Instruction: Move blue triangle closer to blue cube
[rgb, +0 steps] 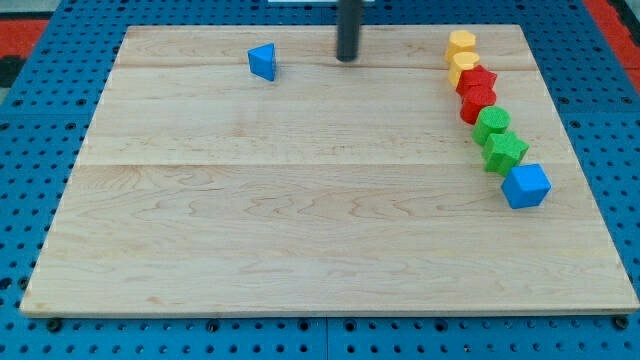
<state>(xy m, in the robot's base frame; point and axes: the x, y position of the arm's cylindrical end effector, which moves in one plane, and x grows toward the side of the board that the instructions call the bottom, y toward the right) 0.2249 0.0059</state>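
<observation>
A blue triangle (263, 62) lies near the view's top, left of centre, on the wooden board (300, 200). A blue cube (526, 186) sits at the view's right, at the lower end of a line of blocks. My tip (347, 58) rests on the board near the top centre, to the right of the blue triangle and apart from it. It is far to the upper left of the blue cube.
A line of blocks runs down the right side above the blue cube: two yellow blocks (462, 43) (465, 66), two red blocks (478, 81) (478, 103), a green block (491, 124) and a green star-like block (505, 151). The board lies on a blue pegboard (30, 100).
</observation>
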